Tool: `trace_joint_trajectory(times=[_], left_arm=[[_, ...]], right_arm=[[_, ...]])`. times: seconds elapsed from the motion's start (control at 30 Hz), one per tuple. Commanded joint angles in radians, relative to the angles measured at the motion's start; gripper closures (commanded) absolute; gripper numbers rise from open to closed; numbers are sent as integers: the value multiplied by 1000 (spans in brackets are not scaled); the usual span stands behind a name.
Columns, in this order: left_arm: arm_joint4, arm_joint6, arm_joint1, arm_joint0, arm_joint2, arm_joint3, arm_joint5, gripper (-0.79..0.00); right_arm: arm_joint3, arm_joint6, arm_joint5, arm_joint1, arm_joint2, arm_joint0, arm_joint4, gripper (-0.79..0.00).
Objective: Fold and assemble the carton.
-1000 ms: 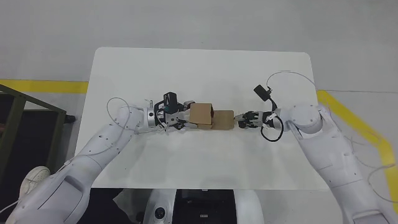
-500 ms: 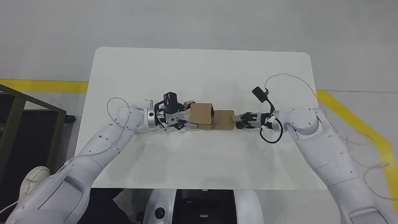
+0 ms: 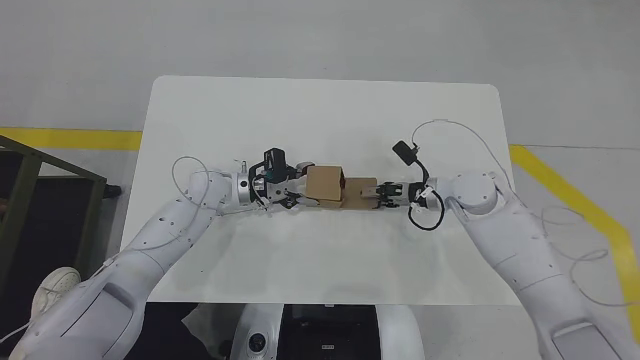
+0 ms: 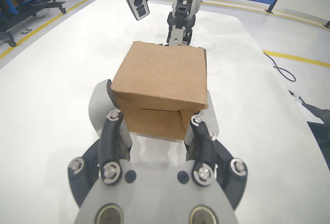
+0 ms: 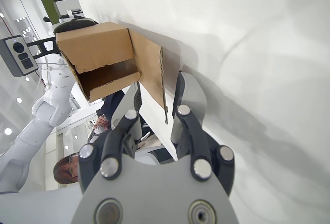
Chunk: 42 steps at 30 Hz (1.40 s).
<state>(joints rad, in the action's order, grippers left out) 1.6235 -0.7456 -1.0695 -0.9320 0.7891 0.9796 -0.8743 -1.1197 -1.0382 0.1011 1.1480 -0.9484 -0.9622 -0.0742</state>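
A brown carton (image 3: 324, 184) is held on its side above the middle of the white table (image 3: 200, 120), both ends open. My left gripper (image 3: 297, 195) is shut on the carton's left end, one finger on each side wall (image 4: 162, 73). One flap (image 3: 360, 192) sticks out flat from the carton's right end, just above the tabletop. My right gripper (image 3: 378, 195) is open with its fingers on either side of that flap's outer edge (image 5: 150, 73), one finger (image 5: 185, 91) next to the table and one above. From the left wrist view, the right gripper (image 4: 179, 40) sits at the carton's far end.
A thin white cable (image 3: 455, 125) loops from the right wrist over the table's right part. The right arm's black camera bracket (image 3: 403, 150) stands just behind the flap. Bare tabletop lies behind and in front of the carton; the front edge is about as far away as the back edge.
My right gripper has slid left along the table toward the carton and now has the flap's end between its fingers. The left gripper and the carton have stayed put.
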Motion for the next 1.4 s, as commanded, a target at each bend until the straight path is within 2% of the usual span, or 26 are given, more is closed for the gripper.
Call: trace_joint_trajectory(times=[0.0, 0.2, 0.43, 0.6, 0.77, 0.83, 0.97, 1.03, 1.2, 1.37], left_arm=[[0, 1, 0, -1, 1, 1, 0, -366], [4, 9, 0, -2, 1, 6, 4, -376], [7, 21, -1, -2, -2, 12, 6, -372], [6, 25, -1, -3, -1, 15, 8, -372], [6, 29, -1, -3, 0, 16, 5, -372], [5, 31, -1, -3, 1, 17, 6, -372], [5, 35, -1, -3, 1, 17, 6, -372], [4, 35, -1, -4, 1, 17, 8, -369], [4, 37, -2, -5, 1, 15, 9, -369], [5, 36, -3, -5, 1, 13, 9, -366]], right_arm=[[16, 3, 24, 4, 2, 5, -22, -225], [0, -2, 64, 7, 0, 14, -41, -175], [-80, 2, 12, 11, 16, 25, -14, -148], [-101, 4, 4, 18, 29, 32, -32, -166], [-81, -3, 5, 20, 22, 27, -79, -268], [-81, -24, 35, 21, 16, 21, -117, -292], [-65, -60, 77, 18, -2, 9, -168, -246], [-64, -69, 81, 17, -6, 5, -185, -194], [-45, -90, 99, 18, -11, 0, -220, -200], [4, -113, 112, 27, 2, 13, -271, -135]])
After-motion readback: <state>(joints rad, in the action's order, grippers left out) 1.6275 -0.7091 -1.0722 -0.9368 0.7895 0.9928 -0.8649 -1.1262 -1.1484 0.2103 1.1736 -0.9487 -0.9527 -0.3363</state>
